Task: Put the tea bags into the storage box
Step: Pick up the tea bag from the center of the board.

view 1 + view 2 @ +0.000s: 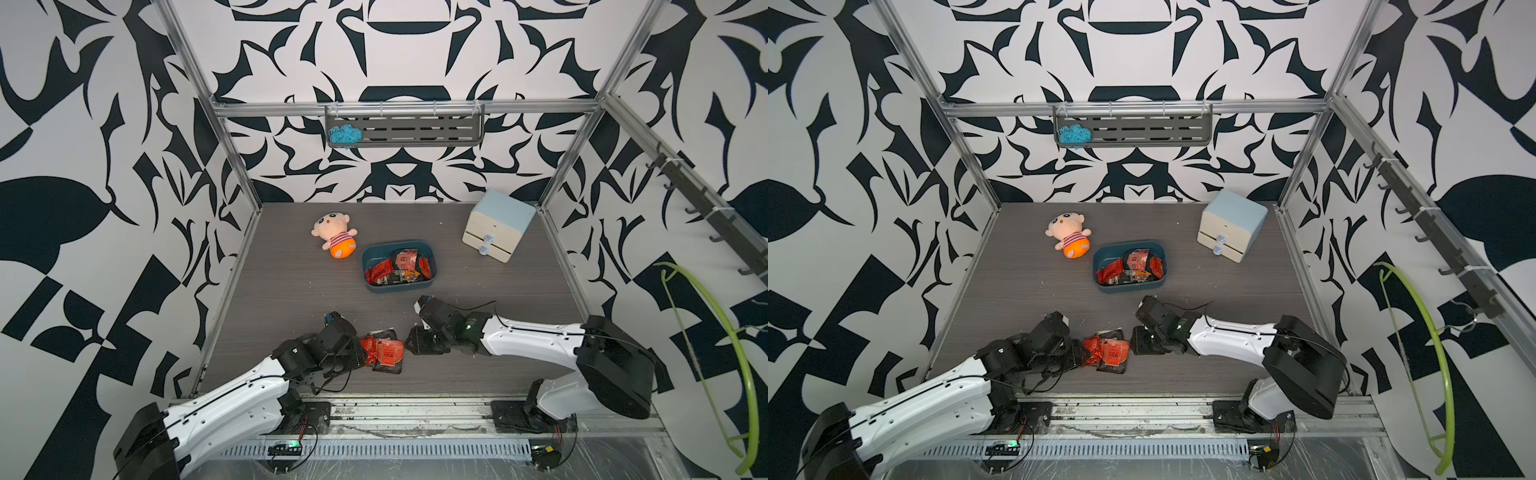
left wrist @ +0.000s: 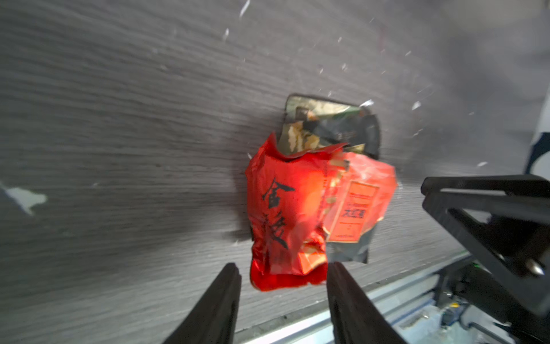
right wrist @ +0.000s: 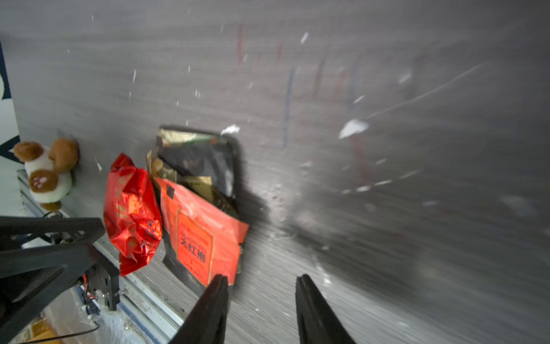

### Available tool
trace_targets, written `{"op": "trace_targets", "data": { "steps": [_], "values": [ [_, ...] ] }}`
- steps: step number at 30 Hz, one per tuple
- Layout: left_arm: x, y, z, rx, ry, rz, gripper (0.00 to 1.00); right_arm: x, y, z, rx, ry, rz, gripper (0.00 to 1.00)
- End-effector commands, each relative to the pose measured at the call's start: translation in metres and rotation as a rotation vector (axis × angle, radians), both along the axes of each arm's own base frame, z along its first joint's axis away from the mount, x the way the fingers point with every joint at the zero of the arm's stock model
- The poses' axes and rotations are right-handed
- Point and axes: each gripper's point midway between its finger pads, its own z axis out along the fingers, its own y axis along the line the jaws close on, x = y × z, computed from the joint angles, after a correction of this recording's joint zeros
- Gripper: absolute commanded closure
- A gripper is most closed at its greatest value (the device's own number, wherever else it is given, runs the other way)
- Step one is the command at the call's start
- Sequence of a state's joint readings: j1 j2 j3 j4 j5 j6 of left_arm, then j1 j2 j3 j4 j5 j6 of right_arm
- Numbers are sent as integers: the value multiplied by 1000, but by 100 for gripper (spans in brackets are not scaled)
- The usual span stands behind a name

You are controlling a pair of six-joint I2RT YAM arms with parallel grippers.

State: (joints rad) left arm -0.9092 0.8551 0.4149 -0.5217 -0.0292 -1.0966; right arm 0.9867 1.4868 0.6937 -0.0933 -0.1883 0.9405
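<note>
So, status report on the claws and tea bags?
Left gripper open, red bag end between its jaws. Right gripper open, empty, beside pile. Several bags already in storage box. Nothing blocking.

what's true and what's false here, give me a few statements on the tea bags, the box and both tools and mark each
1. The storage box already holds several tea bags. True.
2. No tea bags are left on the table. False: a small pile lies between the two tools.
3. The left tool is open. True.
4. The right tool is shut on a black sachet. False: it is open and empty, beside the pile.
5. The plush doll lies inside the storage box. False: it lies on the table beside it.
</note>
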Motion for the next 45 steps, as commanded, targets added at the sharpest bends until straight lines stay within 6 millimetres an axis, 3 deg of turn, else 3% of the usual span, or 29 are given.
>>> {"op": "trace_targets", "data": {
  "steps": [1, 9, 25, 32, 45],
  "values": [
    [7, -14, 6, -13, -17, -18, 47, -1, 30, 9, 117, 5, -19, 59],
    [10, -17, 0, -16, -22, -2, 48, -11, 37, -2, 85, 13, -8, 64],
    [10, -11, -9, 13, -13, 28, 54, -6, 39, 20, 90, -30, -2, 84],
    [12, -11, -11, 22, -13, 31, 54, -4, 43, 33, 113, -45, 5, 85],
    [12, -11, -19, 45, 0, 28, 55, -2, 62, 32, 137, -27, 31, 81]
  ]
}}
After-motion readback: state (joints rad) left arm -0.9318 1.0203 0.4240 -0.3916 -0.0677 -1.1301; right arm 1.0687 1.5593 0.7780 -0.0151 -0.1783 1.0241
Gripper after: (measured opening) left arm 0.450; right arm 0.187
